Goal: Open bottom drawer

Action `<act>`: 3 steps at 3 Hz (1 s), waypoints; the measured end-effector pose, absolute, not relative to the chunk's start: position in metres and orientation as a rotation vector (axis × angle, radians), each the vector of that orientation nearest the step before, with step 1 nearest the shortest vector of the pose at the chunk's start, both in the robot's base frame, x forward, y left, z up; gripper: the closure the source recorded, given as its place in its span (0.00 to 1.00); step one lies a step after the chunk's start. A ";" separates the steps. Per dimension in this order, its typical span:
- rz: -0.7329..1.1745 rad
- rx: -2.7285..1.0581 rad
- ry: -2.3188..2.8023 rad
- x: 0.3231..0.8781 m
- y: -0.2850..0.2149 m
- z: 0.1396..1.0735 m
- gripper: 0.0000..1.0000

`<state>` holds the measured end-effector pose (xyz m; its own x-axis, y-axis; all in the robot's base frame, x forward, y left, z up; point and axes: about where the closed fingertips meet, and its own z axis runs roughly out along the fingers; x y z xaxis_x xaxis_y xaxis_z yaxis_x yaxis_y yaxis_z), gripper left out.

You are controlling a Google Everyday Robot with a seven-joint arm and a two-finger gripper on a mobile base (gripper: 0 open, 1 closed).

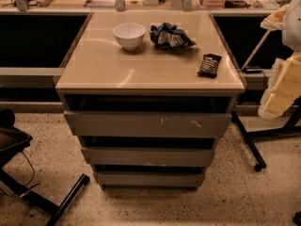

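The bottom drawer [149, 178] is the lowest and narrowest flat grey front of the cabinet, just above the floor, with a dark gap above it. The mid-sized front [148, 157] and the widest front with white scratches [147, 124] sit above it. My pale arm and gripper [282, 86] show at the right edge of the view, beside the cabinet's top right corner, well above and to the right of the bottom drawer and touching none of the fronts.
On the beige cabinet top [103, 69] stand a white bowl [129, 34], a crumpled blue bag [170, 36] and a dark snack bar [209, 65]. A black chair base [51, 199] lies at the lower left. A black wheeled stand leg [248, 145] is at the right.
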<state>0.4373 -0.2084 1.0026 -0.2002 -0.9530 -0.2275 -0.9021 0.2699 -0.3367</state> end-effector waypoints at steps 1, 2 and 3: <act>-0.180 -1.682 2.161 0.437 -0.208 1.003 0.00; -0.149 -1.681 2.143 0.431 -0.209 0.994 0.00; -0.135 -1.659 2.058 0.398 -0.198 0.987 0.00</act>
